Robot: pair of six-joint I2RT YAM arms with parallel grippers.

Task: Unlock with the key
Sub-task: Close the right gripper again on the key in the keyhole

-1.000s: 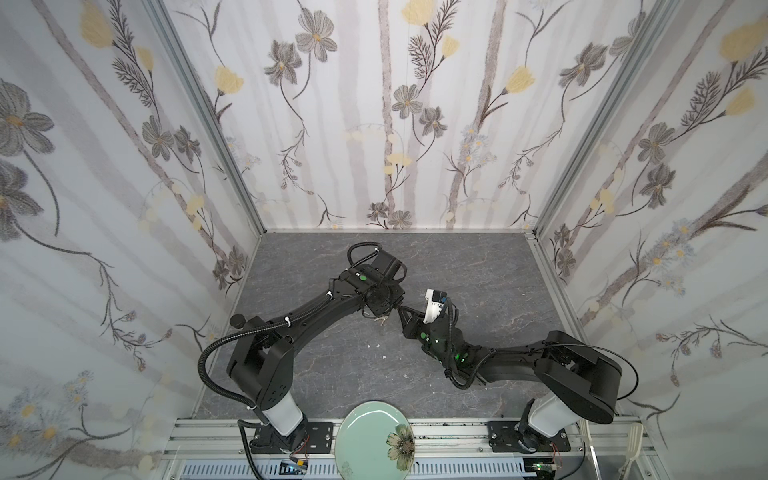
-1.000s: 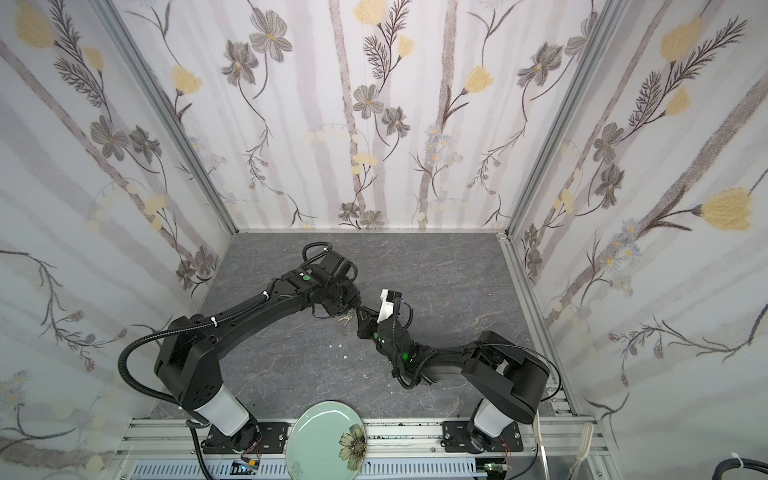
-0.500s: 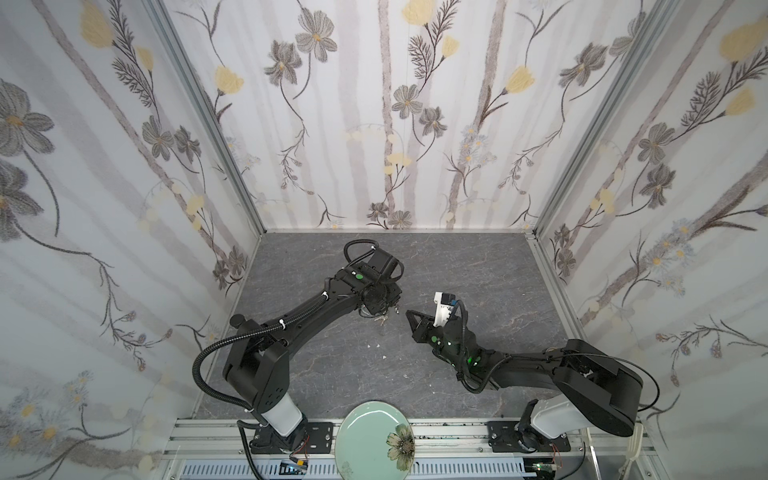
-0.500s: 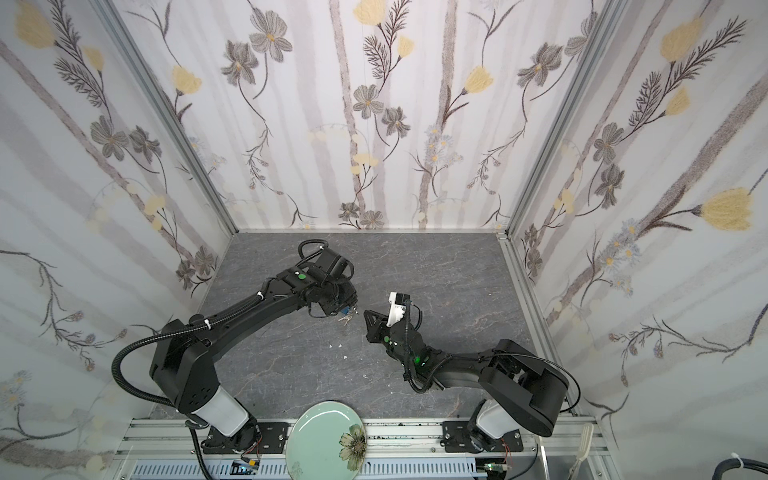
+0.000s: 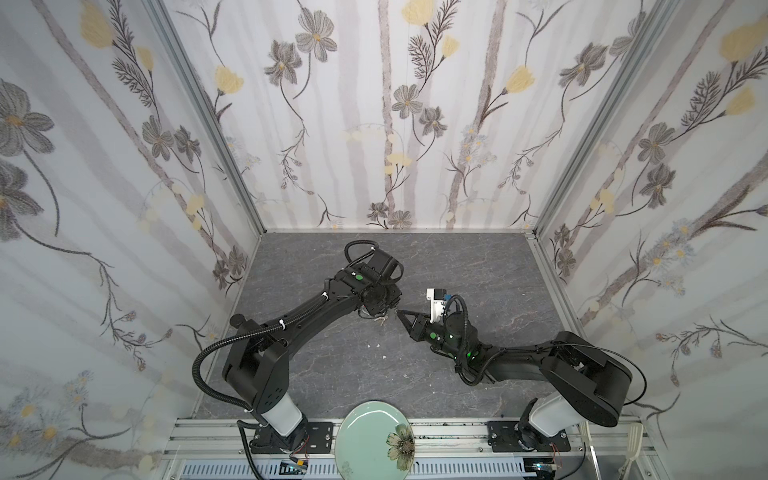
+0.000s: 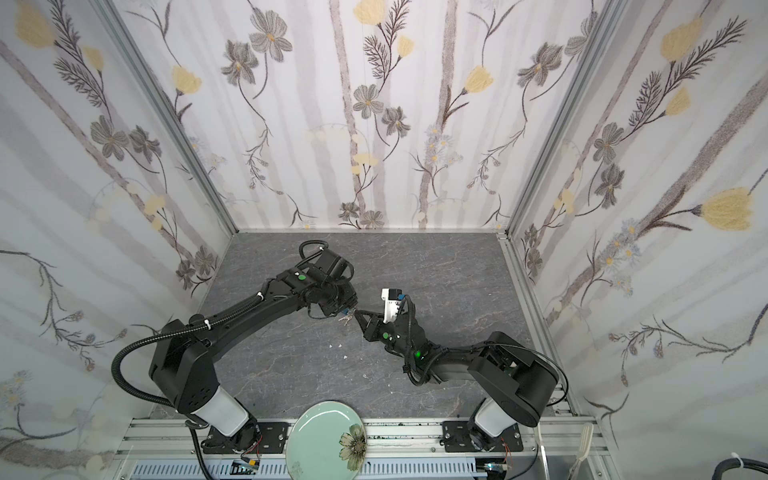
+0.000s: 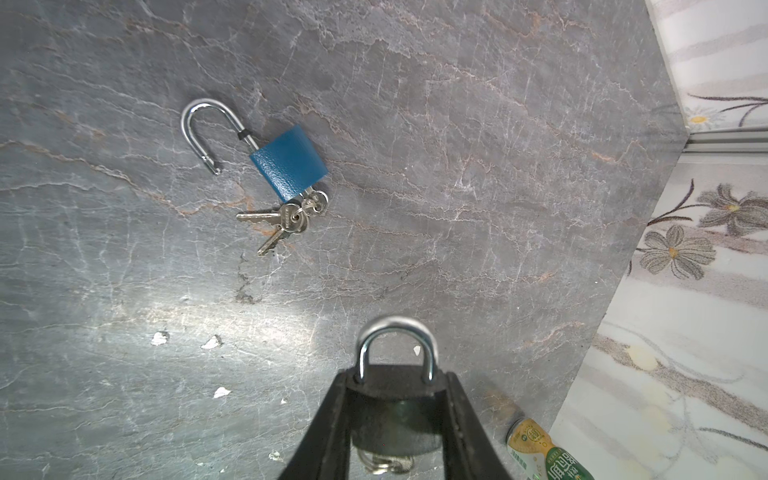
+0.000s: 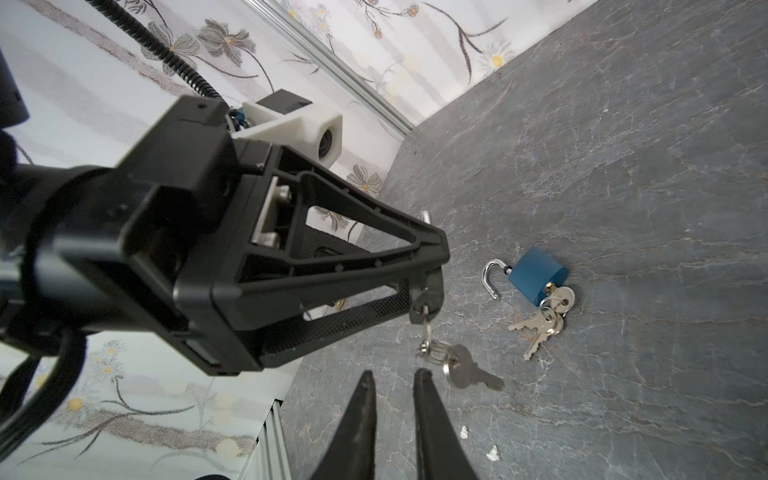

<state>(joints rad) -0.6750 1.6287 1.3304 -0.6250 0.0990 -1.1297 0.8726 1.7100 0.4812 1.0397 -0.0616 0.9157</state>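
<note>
My left gripper (image 7: 397,376) is shut on a black padlock (image 7: 395,411) with its silver shackle (image 7: 397,332) closed. A key (image 8: 426,300) sits in the padlock's bottom, and a ring with a spare key (image 8: 463,372) hangs from it. In the right wrist view my right gripper (image 8: 395,374) stands just short of that hanging ring, its jaws a little apart with nothing between them. In both top views the left gripper (image 5: 384,307) and right gripper (image 5: 401,313) nearly meet tip to tip at mid-floor.
A blue padlock (image 7: 289,162) with its shackle swung open lies on the grey stone floor with a bunch of keys (image 7: 286,220). White crumbs (image 5: 376,345) dot the floor. A green plate (image 5: 374,440) sits at the front rail. A drink bottle (image 7: 544,453) lies by the wall.
The right gripper drew slightly away from the left gripper, then came back close to it, its jaws narrowing a little. The left gripper shifted slightly left, still holding the black padlock.
</note>
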